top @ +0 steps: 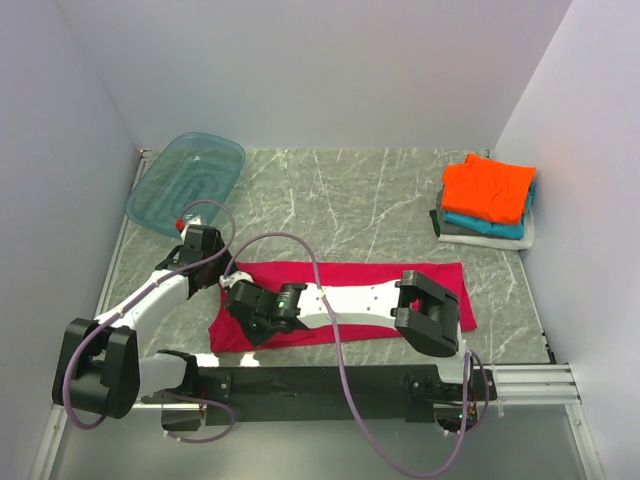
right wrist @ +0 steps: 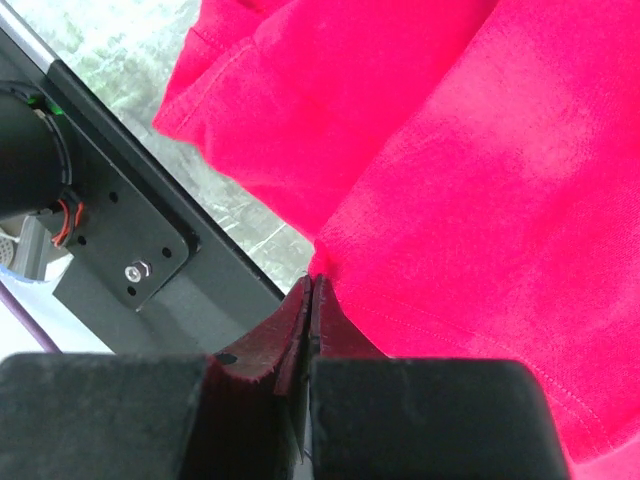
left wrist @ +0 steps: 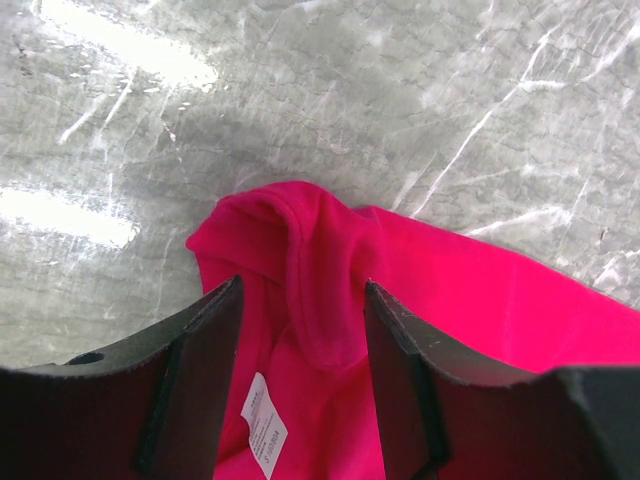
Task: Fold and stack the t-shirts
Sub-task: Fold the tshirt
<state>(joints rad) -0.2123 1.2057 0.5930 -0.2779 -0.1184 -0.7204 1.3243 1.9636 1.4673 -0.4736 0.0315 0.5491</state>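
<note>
I judge the job most of the way done. Four shirts sit folded in a pile at the far right corner of the desk [top: 380, 200]: the orange shirt [top: 488, 188] on top, the teal shirt [top: 490, 226] under it, then a dark grey one, and the grey-white shirt [top: 452, 227] at the bottom.

The crimson shirt [top: 350, 275] is the one left. It lies along the near edge of the desk, flattened into a long band that runs left to right, well apart from the pile. It is not yet folded down to the pile's size.

My left claw [left wrist: 302, 290] hangs over the band's left end with its fingers apart, a raised ridge of cloth between them and nothing gripped. A white label [left wrist: 262, 425] shows just below.

My right claw [right wrist: 312, 285] has its fingers pressed together at the shirt's near edge. The cloth puckers right at the tips, so I take it to be pinching the hem.

As I read it, the folds across the band remain, then the carry to the pile. The tub [top: 187, 180] sits in the far left corner, out of the way.
</note>
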